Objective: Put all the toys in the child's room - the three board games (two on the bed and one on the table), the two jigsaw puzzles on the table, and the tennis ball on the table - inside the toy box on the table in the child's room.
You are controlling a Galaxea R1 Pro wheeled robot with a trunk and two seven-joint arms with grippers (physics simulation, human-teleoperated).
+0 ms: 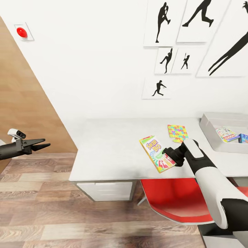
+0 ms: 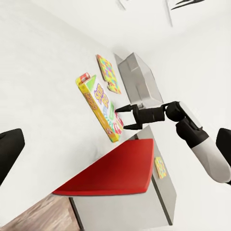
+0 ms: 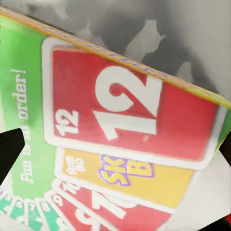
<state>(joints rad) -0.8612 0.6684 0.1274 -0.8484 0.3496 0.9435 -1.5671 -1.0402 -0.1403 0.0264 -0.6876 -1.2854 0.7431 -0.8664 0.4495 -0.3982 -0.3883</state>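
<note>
A: Over the table's (image 1: pixel 110 148) front edge, we had the right gripper open over the near end of the SKIP-BO box (image 1: pixel 157 153), not holding it, box lying flat on the table top. Left gripper (image 1: pixel 40 144) hung well apart, out over the wood floor (image 1: pixel 51 213), pointed tips wide apart w/ nothing btwn them.

B: So which step were we at?

A: Reaching for a board game to put in the toy box (image 1: pixel 225 131). The bin sat at the table's right end, against the wall side. Two games (image 1: pixel 231 134) already lay inside, a white-and-red one & a blue one beside it. One jigsaw puzzle (image 1: pixel 177 133) lay flat on the table btwn the SKIP-BO box & the bin, not yet moved.

B: Next move?

A: We judged: line up the right gripper & grasp the SKIP-BO box first, then swing the right arm rightward, pass above the puzzle, clear the bin's sloping near wall, level the box, then let go over the bare part of the bin. Risk was clipping the rim or landing on the other games askew.

B: Any writing legible?

A: In the right wrist view the box face showed a red card w/ "12", a yellow card w/ "SK" & "B", plus part of "Fun is ... order!" on the green band. Head view read "SKIP BO". The red chair (image 1: pixel 179 199) sat tucked under the table's front edge.
</note>
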